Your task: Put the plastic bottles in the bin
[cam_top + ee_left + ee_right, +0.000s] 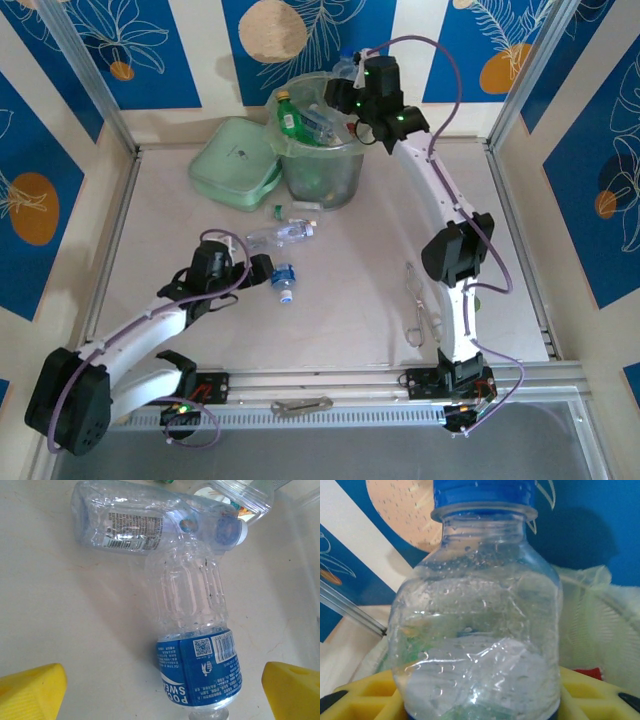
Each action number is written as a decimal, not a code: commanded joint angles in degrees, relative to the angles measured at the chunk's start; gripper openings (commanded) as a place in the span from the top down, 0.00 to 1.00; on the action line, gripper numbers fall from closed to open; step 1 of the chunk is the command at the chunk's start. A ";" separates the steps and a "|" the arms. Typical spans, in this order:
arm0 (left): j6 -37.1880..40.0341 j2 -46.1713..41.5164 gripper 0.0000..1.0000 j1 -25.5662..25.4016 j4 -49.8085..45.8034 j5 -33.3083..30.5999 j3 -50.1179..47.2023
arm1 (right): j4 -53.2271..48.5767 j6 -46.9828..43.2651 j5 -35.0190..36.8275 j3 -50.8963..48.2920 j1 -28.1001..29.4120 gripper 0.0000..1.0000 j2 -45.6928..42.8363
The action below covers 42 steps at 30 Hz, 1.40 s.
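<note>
So, right gripper (348, 90) is letting go of a clear blue-capped plastic bottle (480, 605) above the tall pale-green translucent bin (322, 178), probably over its mouth. Left gripper (160, 690), spread wide, straddles a blue-labelled clear bottle (197, 665) near the bin.

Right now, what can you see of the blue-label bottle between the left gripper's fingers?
The blue-label bottle is clear, thin plastic, ribbed and looking empty, with a blue printed label carrying white letters, a barcode and a QR code. It lies on its side on the table. Its far end meets a second clear bottle lying crosswise. The open left gripper straddles it without touching.
</note>
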 commanded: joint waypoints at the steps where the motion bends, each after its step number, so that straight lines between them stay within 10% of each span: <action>1: 1.26 -1.28 0.00 -0.39 -2.58 -0.90 -0.97 | -4.47 -0.07 -1.10 3.90 0.90 0.49 2.10; 28: 0.90 -0.56 0.00 -0.39 -1.48 -0.47 -1.06 | -8.08 -2.28 0.27 5.51 2.18 0.15 -2.03; 42: 1.03 5.37 0.00 -0.74 0.46 1.55 1.85 | 11.70 0.76 -0.21 -41.50 8.28 0.01 -32.27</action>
